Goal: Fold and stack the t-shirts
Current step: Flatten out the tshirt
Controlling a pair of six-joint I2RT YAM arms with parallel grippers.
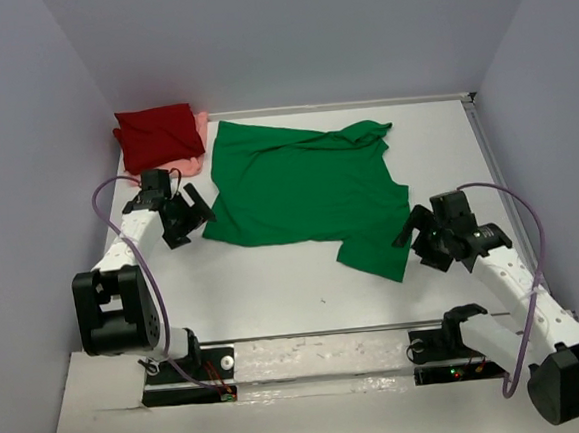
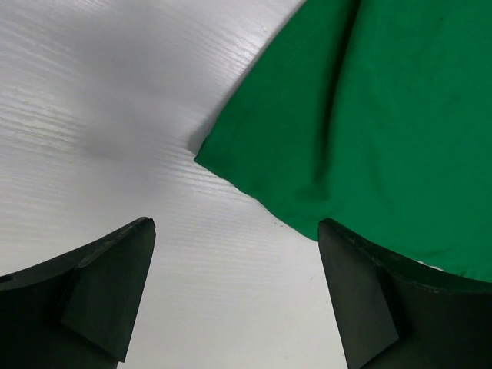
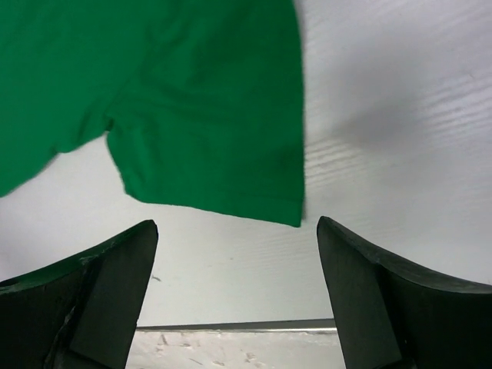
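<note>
The bright green t-shirt (image 1: 303,190) lies spread out and rumpled in the middle of the table. At the back left, the dark red t-shirt (image 1: 160,134) sits folded on top of the salmon pink one (image 1: 197,164), of which only an edge shows. My left gripper (image 1: 191,216) hovers open just off the green shirt's left lower corner; in the left wrist view that corner (image 2: 231,154) lies ahead of the open gripper (image 2: 237,224). My right gripper (image 1: 415,245) stands open beside the shirt's right sleeve. In the right wrist view the sleeve (image 3: 207,115) lies just beyond the open gripper (image 3: 237,224).
Grey walls close in the white table (image 1: 275,288) on the left, back and right. The metal strip of the table's near edge (image 3: 231,327) shows under the right gripper. Both arm bases sit at the near edge.
</note>
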